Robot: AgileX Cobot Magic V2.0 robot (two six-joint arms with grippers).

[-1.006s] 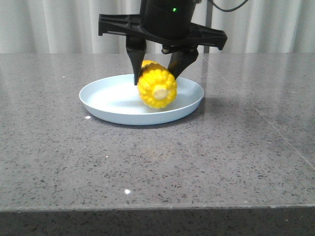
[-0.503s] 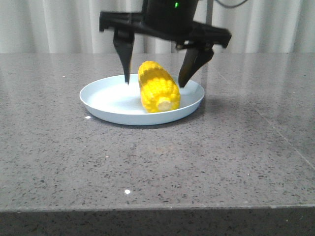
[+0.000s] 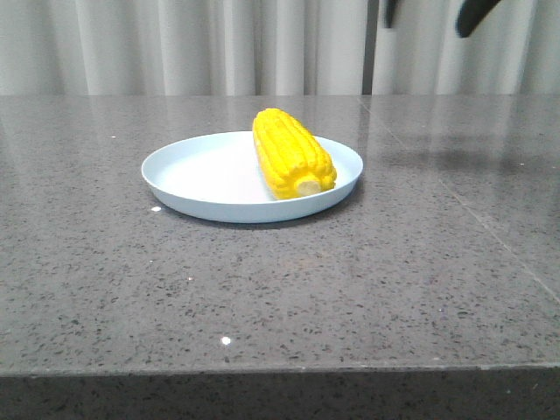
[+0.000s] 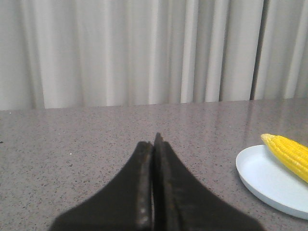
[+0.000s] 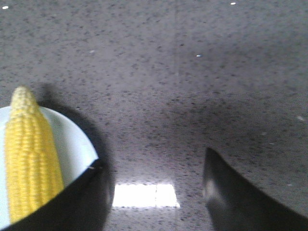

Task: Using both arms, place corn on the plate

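- Table [image 3: 262, 289]: grey speckled stone top, running from the near edge to the far curtain. Nothing stands on the near part.
- Plate [image 3: 201, 175]: round, pale blue, shallow, resting flat at mid-depth, a little left of centre.
- Corn [image 3: 291, 154]: yellow cob lying on the right half of the plate, pale stub end pointing near, tip pointing far. It lies with its tip sticking out over the far rim, free of any finger. Judgement: the placing looks done; what remains is to clear away.
- Right gripper [image 5: 154, 192]: fingers spread wide apart, nothing between them, released. In the front view only dark finger ends show at the far upper right, well above the table. From its own camera the plate edge and cob sit just beside one finger.
- Left gripper [image 4: 153, 183]: fingers pressed together, clenched on nothing, to the left of the plate and well apart from it.
- Curtain [image 3: 175, 44]: pale pleated cloth, farthest back.
- Handling note, as judgement: withdraw the right arm straight up and away; no sideways sweep near the rim, since a round cob would roll at a nudge. Left arm best left idle.
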